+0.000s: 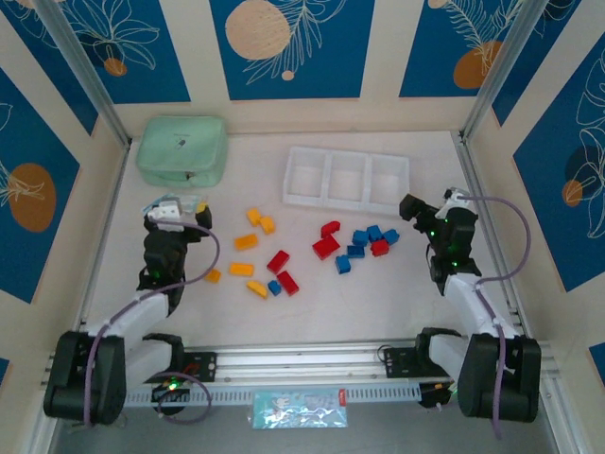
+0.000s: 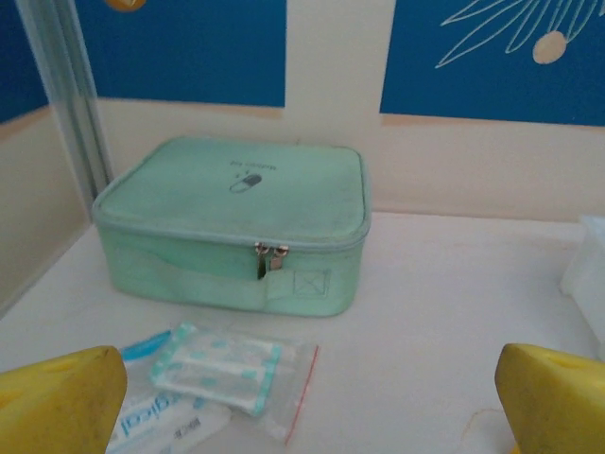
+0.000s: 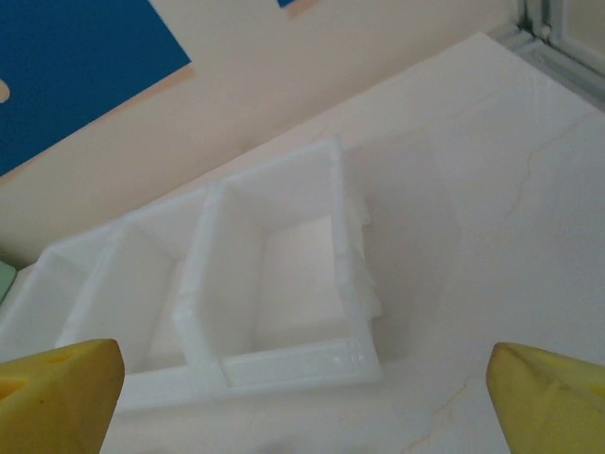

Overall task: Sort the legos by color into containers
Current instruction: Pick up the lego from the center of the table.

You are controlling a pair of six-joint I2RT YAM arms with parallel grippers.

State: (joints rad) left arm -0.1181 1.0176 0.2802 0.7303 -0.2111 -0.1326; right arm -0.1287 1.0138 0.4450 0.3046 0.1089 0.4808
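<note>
Pretty much nothing is sorted yet. The white plastic tray with three square compartments (image 1: 324,178) sits at the far side of the off-white desk (image 1: 246,317) and looks empty. All the small yellow-orange, red and blue plastic lego bricks (image 1: 326,248) lie loose between the arms, just in front of the tray.

The left pincer (image 2: 307,402) and right pincer (image 3: 302,397) are both spread wide and holding nothing.

A mint-green zippered fabric pouch (image 1: 181,149) sits far left, with a clear zip bag of packets (image 2: 227,374) near it. The walls are cream with blue floral panels.
</note>
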